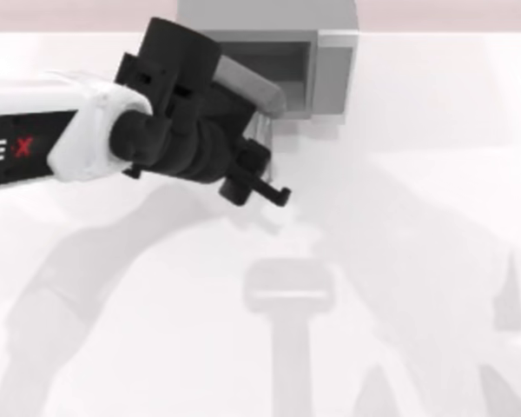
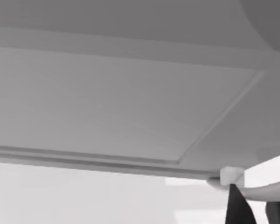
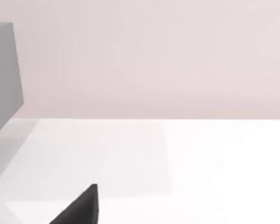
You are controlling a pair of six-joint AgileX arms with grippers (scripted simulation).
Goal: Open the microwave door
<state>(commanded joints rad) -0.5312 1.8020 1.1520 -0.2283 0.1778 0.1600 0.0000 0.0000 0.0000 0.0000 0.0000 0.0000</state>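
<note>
While your left gripper [image 1: 262, 184] sits at the pale handle [image 2: 233, 175] of the half-swung microwave door [image 1: 250, 85], finger spacing unclear, the door just behind it could slip free if your pull leaves the hinge arc.

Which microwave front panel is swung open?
The door, angled out beside the left gripper, baring the cavity; the control panel sits flush at the right.

White table [image 1: 434, 261], bare surface, soft grey shadows lying across it. Pale pink wall [image 3: 154, 56] behind, meeting the table's far edge in a straight line.
</note>
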